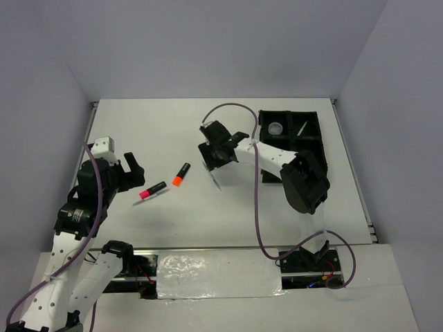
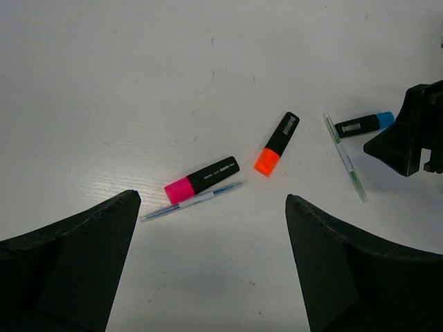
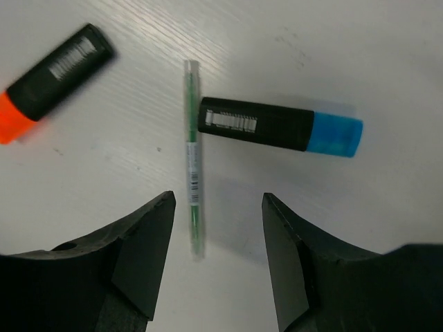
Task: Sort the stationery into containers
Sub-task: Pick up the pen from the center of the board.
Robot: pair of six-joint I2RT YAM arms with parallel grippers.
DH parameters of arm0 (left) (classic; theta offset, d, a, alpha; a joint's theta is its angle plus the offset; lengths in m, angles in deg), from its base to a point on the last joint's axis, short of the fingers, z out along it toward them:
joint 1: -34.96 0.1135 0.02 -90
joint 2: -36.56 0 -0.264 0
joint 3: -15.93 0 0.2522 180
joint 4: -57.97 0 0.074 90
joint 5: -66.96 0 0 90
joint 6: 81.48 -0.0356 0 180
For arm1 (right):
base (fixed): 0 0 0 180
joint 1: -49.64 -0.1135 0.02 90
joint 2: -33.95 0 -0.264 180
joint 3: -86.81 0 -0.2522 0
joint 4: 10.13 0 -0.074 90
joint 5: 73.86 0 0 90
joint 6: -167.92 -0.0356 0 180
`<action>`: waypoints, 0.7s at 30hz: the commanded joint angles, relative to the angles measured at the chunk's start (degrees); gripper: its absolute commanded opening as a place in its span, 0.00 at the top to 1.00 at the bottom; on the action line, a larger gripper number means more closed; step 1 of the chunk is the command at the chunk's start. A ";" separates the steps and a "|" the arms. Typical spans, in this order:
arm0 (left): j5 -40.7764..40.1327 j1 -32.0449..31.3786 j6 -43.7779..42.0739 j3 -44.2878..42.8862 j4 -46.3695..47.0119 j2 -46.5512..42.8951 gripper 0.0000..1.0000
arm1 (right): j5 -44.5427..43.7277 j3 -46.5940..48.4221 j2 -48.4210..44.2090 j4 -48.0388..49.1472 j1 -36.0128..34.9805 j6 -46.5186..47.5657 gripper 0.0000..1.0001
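The pink marker [image 1: 152,190] [image 2: 201,180] lies beside a thin blue pen [image 2: 194,200], just ahead of my open, empty left gripper [image 1: 136,171] [image 2: 211,200]. The orange marker [image 1: 181,173] [image 2: 277,144] [image 3: 55,72] lies mid-table. My right gripper [image 1: 213,158] [image 3: 218,199] is open and hovers over a thin green pen [image 3: 194,176] [image 2: 345,157], whose near end lies between the jaws. The blue marker [image 3: 280,126] [image 2: 367,124] lies just beyond it. The black tray [image 1: 311,119] at the back right holds the clear pot [image 1: 275,128] and a pale stick [image 1: 302,128]. No tape ring shows.
The right arm's forearm [image 1: 277,155] crosses over the tray's near-left part. White walls enclose the table at the back and both sides. A cable [image 1: 257,200] loops from the right wrist down to the base.
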 commanded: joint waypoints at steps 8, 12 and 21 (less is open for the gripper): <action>0.49 -0.90 -0.63 -0.74 2.06 0.40 0.01 | -1.25 -2.09 2.65 -0.51 -1.70 -0.37 0.43; 0.58 -0.90 -0.63 -0.65 2.06 0.31 0.01 | -0.81 -1.22 4.14 -0.86 -2.67 -0.37 0.45; 0.85 -0.99 -0.81 -0.56 2.23 -0.48 0.01 | -0.90 3.52 10.55 -3.50 -2.94 -1.08 0.59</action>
